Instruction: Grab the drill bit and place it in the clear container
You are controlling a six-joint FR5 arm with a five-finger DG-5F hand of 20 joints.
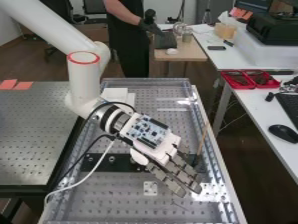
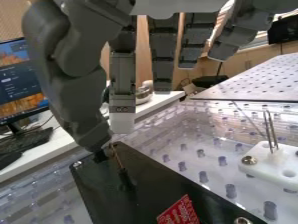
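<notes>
Nil held, fingers (image 2: 122,75) nearly straight; align them either side of the bit (image 2: 118,157) before closing gently.

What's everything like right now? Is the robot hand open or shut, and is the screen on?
Hand: open, fingers fairly straight.
Drill bit: tilted, close to the thumb's tip.
Black plate: lying flat.
White block: flat, with thin metal rods sticking up.
Screen: on.
Red trays: no lids, things inside.
Mouse: resting on the side table.
</notes>
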